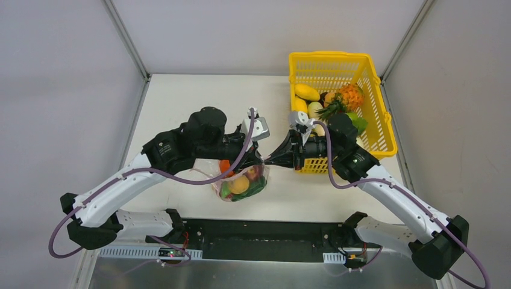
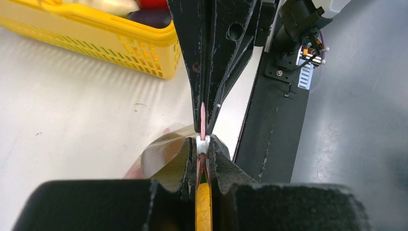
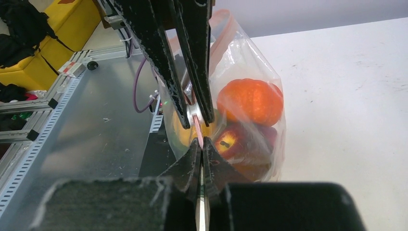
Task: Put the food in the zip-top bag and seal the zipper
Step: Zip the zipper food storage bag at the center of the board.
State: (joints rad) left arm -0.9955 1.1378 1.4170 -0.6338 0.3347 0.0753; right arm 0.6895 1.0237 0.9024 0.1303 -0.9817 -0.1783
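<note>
The zip-top bag (image 1: pixel 241 183) hangs between my two grippers, a little above the table. It holds food: an orange fruit (image 3: pixel 250 101), a red apple (image 3: pixel 235 142), and yellow and green pieces (image 1: pixel 240 185). My left gripper (image 1: pixel 260 158) is shut on the pink zipper (image 2: pixel 203 115) at a white slider (image 2: pixel 203 143). My right gripper (image 1: pixel 270 159) is shut on the same strip (image 3: pixel 197 132), tip to tip with the left one. The bag also shows in the left wrist view (image 2: pixel 163 149).
A yellow lattice basket (image 1: pixel 328 56) stands at the back right, close behind the right arm, holding a pineapple (image 1: pixel 349 95), a yellow mango (image 1: pixel 307 91) and other toy food. The black base rail (image 1: pixel 259 232) runs along the near table edge.
</note>
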